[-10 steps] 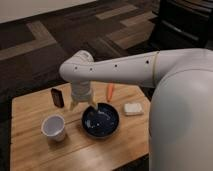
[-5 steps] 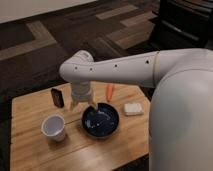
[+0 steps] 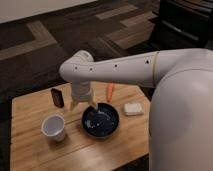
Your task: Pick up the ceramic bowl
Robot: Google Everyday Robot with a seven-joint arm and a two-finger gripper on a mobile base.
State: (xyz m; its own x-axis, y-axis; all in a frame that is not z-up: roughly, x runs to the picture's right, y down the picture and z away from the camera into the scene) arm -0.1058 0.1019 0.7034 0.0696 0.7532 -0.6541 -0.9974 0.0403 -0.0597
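Observation:
The ceramic bowl (image 3: pixel 102 121) is round, shallow and glossy dark navy. It sits on the wooden table (image 3: pixel 30 150) near the middle. My gripper (image 3: pixel 83 105) hangs from the white arm just above the bowl's far-left rim, pointing down. Its two fingers stand apart and hold nothing. One fingertip (image 3: pixel 93 104) is over the rim of the bowl, the other is outside it to the left. The white cup (image 3: pixel 54 128) stands to the left of the bowl, apart from it.
A dark upright rectangular object (image 3: pixel 57 97) stands behind the cup, left of the gripper. An orange carrot (image 3: pixel 110 92) lies behind the bowl. A small white block (image 3: pixel 133 109) lies to the bowl's right. My white arm and body fill the right side.

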